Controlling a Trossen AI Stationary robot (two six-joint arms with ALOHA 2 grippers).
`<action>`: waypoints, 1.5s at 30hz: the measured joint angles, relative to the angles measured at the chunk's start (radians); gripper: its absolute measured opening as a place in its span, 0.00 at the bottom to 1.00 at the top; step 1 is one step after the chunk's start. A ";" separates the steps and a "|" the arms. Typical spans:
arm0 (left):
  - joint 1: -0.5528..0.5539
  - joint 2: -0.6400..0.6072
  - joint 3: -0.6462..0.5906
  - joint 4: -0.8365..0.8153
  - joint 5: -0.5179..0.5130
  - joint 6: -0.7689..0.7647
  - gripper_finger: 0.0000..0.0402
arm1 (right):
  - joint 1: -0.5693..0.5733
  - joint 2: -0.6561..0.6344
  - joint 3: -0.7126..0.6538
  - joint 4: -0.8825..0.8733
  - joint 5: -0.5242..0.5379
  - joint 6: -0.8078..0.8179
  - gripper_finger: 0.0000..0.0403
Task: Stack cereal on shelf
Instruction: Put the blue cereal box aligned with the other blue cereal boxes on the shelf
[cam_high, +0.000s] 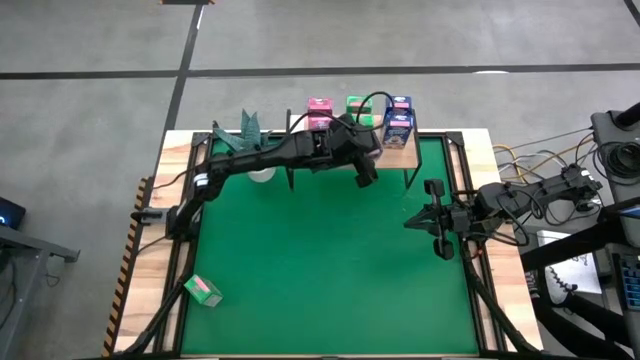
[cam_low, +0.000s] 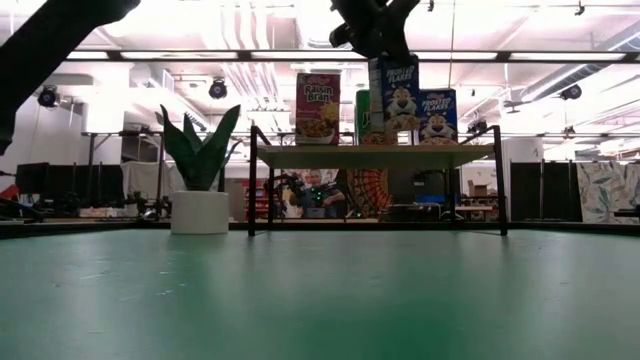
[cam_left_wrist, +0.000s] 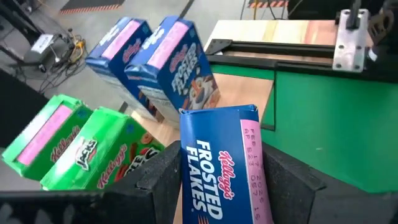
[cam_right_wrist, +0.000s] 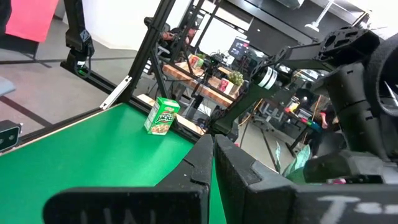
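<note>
**A:** Where does the left claw (cam_left_wrist: 221, 186) stand?

**B:** It is raised over the shelf (cam_high: 400, 155), clenched on a blue Frosted Flakes box (cam_left_wrist: 225, 163). The wrist view shows a dark finger (cam_left_wrist: 158, 177) on each side of the carton, which sits tilted in the grip.

**A:** And the rest of the cereal?

**B:** Two more Frosted Flakes boxes (cam_left_wrist: 177, 65) are on the board, with two green Apple Jacks boxes (cam_left_wrist: 81, 146) beside them and a Raisin Bran box (cam_low: 317, 108) toward the plant (cam_low: 200, 160). One green box (cam_high: 203, 290) lies well apart on the green mat, near the bench corner.

**A:** How should the step go?

**B:** Judging from this, the arm should level the held box first, lower it just beside the blue ones without nudging them, and let go only once its base sits flat. A tilted release could tip it off the board's edge.

**A:** The right claw (cam_high: 437, 222)?

**B:** It waits over the mat's right side, fingers pressed together, holding nothing.
</note>
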 joint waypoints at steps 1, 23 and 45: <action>0.003 0.000 -0.003 0.003 0.000 -0.010 0.44 | 0.000 0.000 0.000 0.000 0.000 0.000 0.02; 0.038 0.000 -0.069 0.094 0.028 -0.026 0.53 | 0.000 0.000 0.000 0.000 0.001 0.000 0.02; 0.015 -0.064 -0.058 0.086 0.018 0.073 0.57 | -0.001 0.008 0.000 -0.019 0.125 0.026 0.02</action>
